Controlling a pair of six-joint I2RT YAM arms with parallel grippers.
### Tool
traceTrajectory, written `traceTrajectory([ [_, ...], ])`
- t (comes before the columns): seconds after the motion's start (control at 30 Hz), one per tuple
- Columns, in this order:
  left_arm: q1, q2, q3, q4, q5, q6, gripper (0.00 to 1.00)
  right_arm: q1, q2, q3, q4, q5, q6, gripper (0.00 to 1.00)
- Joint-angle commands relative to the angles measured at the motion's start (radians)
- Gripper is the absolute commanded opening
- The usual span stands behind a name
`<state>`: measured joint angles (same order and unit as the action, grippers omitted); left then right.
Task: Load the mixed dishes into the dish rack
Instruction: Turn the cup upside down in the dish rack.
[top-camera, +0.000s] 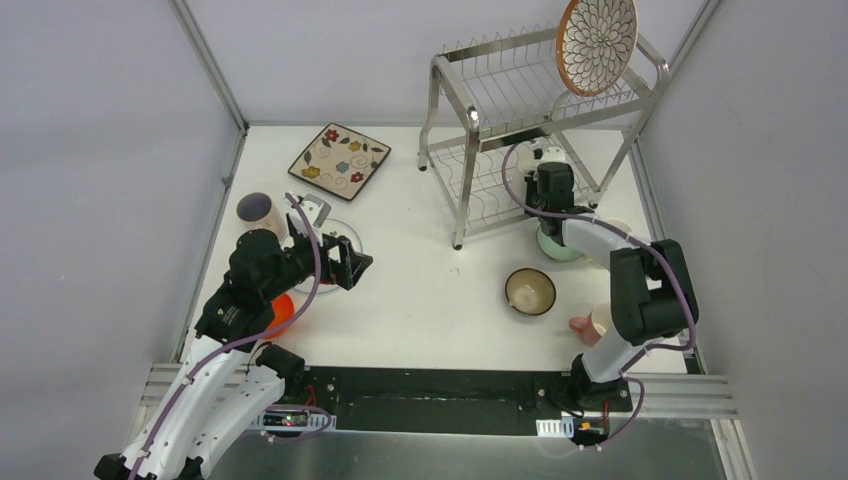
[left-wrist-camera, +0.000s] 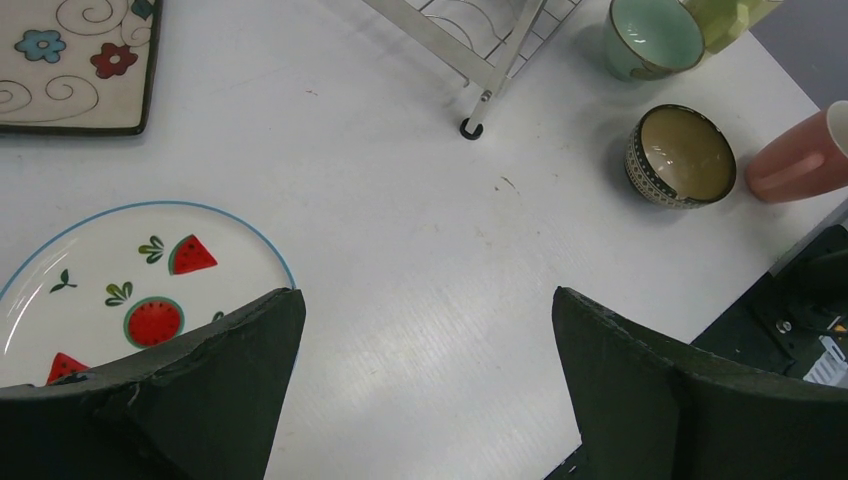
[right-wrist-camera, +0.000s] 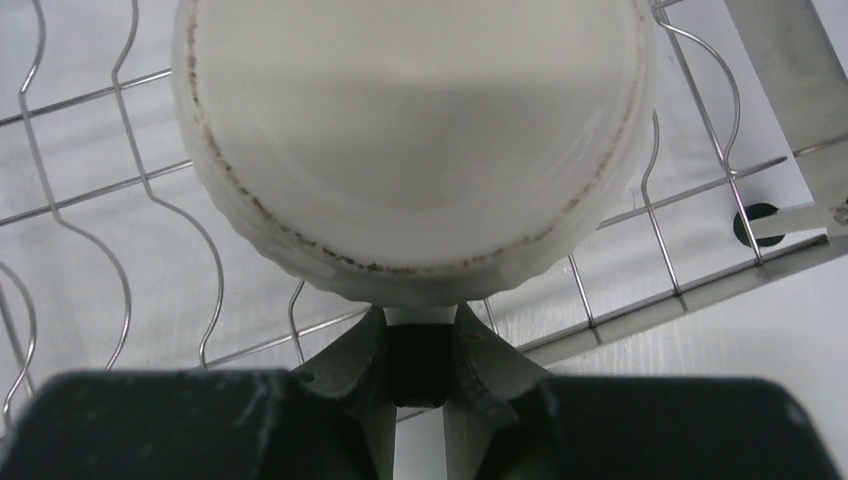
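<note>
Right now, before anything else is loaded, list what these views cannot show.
Orange bowl, top view: mostly hidden under the left arm.
Watermelon plate, left wrist view: cut by the left edge, covered by the left end effector.
White ribbed dish, right wrist view: far side cut by the top edge; contact with the dish rack unclear.
Pink cup, left wrist view: cut by the right edge.
</note>
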<state>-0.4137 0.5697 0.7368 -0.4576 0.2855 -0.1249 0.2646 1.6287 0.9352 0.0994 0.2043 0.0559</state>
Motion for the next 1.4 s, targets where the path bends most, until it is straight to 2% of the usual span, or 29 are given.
traceTrajectory([
  [0.0,-0.011,0.004,0.003,0.008,-0.023,0.017,0.99,-0.019,0.032,0.125,0.133,-0.006,-0.029,0.0],
  [0.33,-0.011,-0.002,0.002,0.004,-0.031,0.025,0.99,-0.05,0.183,0.243,0.126,-0.031,-0.035,0.0],
  [0.53,-0.015,-0.003,0.002,0.004,-0.024,0.025,0.99,-0.06,0.263,0.314,0.085,-0.008,-0.042,0.23],
  [0.7,-0.016,-0.008,0.001,0.004,-0.031,0.027,0.99,-0.067,0.246,0.312,0.048,-0.022,-0.034,0.44],
  [0.77,-0.016,-0.008,0.002,0.004,-0.03,0.028,0.99,-0.072,0.227,0.306,0.039,-0.05,-0.03,0.47],
  [0.9,-0.016,-0.013,0.001,0.002,-0.03,0.026,0.99,-0.077,0.201,0.301,0.01,-0.065,-0.034,0.46],
  [1.2,-0.016,-0.011,0.001,0.002,-0.03,0.026,0.99,-0.09,0.225,0.336,-0.007,-0.117,-0.044,0.35],
  [1.37,-0.016,-0.008,0.001,0.002,-0.037,0.027,0.99,-0.091,0.263,0.375,-0.004,-0.095,-0.042,0.2],
])
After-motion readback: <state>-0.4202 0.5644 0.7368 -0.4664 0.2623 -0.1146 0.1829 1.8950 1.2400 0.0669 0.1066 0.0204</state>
